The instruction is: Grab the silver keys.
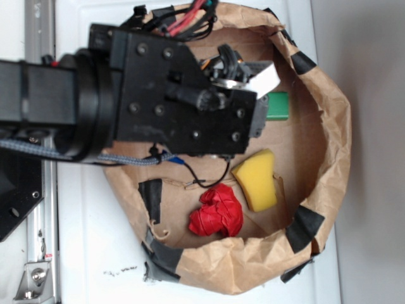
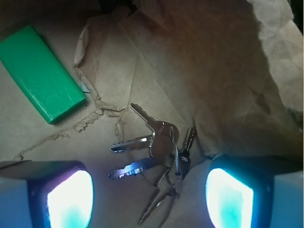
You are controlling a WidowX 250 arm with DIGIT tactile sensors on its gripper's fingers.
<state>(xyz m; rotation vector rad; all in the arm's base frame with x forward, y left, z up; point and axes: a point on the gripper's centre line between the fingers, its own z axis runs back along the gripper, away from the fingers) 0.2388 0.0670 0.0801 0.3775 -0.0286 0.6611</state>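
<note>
A lab bench: white tabletop point(image 1: 82, 240), metal rail point(image 1: 39, 221), taped paper bin point(image 1: 329, 126).

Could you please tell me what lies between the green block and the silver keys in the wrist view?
In the wrist view, only torn, creased brown paper lies between the green block and the silver keys; no other object sits in that stretch.

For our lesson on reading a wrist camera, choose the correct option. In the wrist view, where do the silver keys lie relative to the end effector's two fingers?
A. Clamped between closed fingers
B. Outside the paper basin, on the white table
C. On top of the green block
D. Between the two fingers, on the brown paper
D: the silver keys lie fanned on the brown paper, between the spread fingers of the end effector, apart from the green block.
</note>
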